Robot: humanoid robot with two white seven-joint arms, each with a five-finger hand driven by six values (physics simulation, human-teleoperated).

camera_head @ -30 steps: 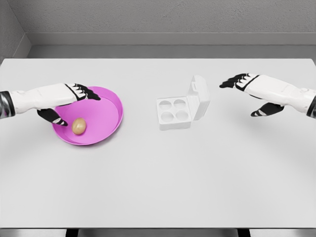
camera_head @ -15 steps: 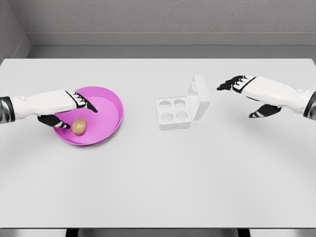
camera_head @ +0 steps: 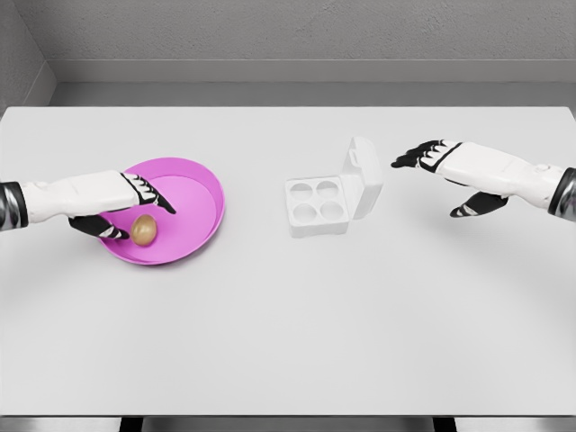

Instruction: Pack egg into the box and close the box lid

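Right now my left hand (camera_head: pixel 126 205) hangs over the bowl (camera_head: pixel 193 202), fingers apart around the egg (camera_head: pixel 144 229) but not yet clamped on it. If I close off-centre, I judge the round egg could squirt sideways across the bowl, or crack under too hard a pinch. My right hand (camera_head: pixel 441 162), spread and empty, waits right of the box (camera_head: pixel 319 205), whose lid (camera_head: pixel 363 177) stands upright. Everything sits on a white table (camera_head: pixel 288 333); a grey wall (camera_head: pixel 288 31) runs along the far side.
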